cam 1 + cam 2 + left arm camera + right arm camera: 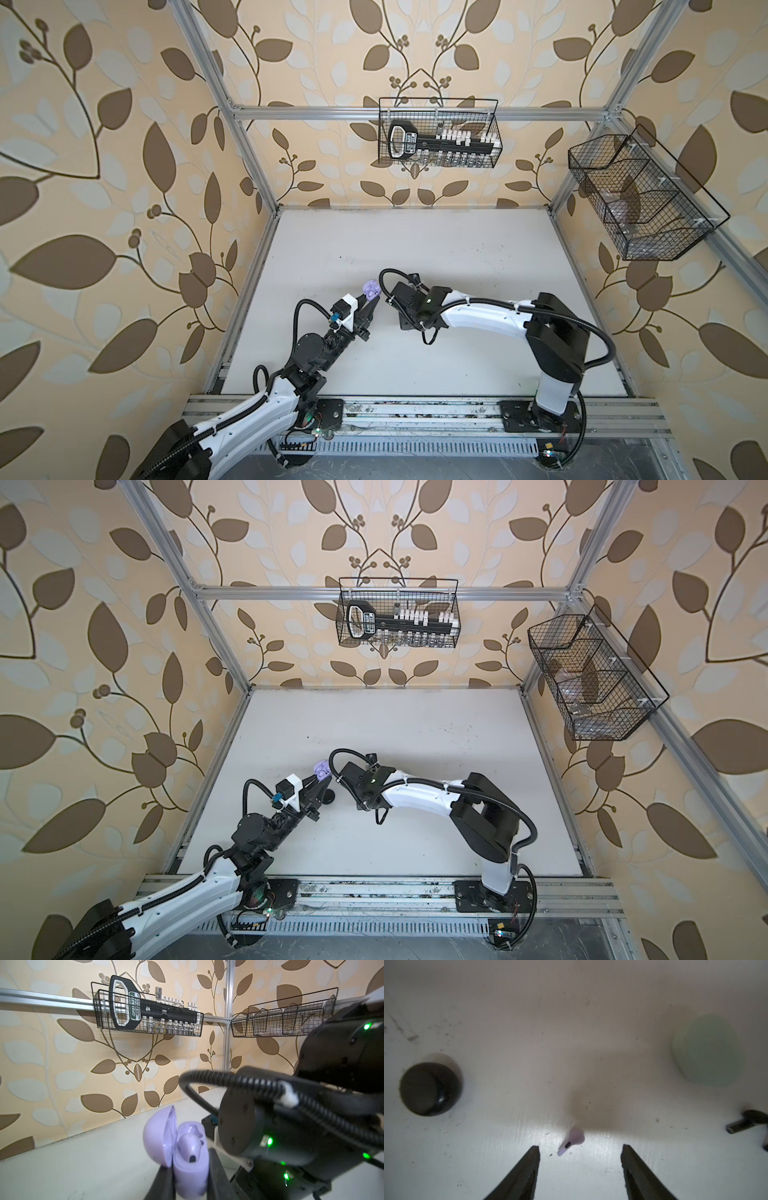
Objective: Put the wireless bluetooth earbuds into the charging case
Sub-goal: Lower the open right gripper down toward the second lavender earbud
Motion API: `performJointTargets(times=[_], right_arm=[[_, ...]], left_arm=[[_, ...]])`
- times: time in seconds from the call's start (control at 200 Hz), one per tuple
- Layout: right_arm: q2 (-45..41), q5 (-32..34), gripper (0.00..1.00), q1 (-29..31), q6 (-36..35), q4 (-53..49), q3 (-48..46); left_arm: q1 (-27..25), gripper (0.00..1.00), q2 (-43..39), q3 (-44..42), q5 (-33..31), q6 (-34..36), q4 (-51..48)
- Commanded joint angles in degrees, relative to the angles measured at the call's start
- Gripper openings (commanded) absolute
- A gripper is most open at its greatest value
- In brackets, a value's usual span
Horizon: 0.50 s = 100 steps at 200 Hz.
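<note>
My left gripper (190, 1161) is shut on the base of a lavender charging case (190, 1174), held above the table in both top views (371, 289) (322, 769). The case's lid (160, 1136) stands open, and one lavender earbud (190, 1145) sits in the case. My right gripper (580, 1147) points down at the white table, open with nothing between its fingers. A second lavender earbud (571, 1140) lies flat on the table just beyond the fingertips, nearer one fingertip (534, 1153). In the top views the right wrist hides this earbud.
On the table in the right wrist view are a closed black case (430, 1088), a closed pale mint case (708, 1049) and a black earbud (745, 1124). A wire basket (438, 133) with a socket set hangs on the back wall. Another basket (640, 199) hangs on the right wall.
</note>
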Motion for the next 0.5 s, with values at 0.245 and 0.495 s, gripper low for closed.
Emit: performJointTargets(times=[0.245,0.495], right_arm=[[3.9,0.1,0.57,0.6,1.1,-0.8,3.0],[6.3,-0.4,0.46,0.3,0.9,-0.9,3.7]], left_arm=[[-0.4,0.0,-0.6,0.0,-16.2,-3.5,-1.5],[-0.4,0.0,-0.7,0.9,-16.7,-3.3,-3.7]])
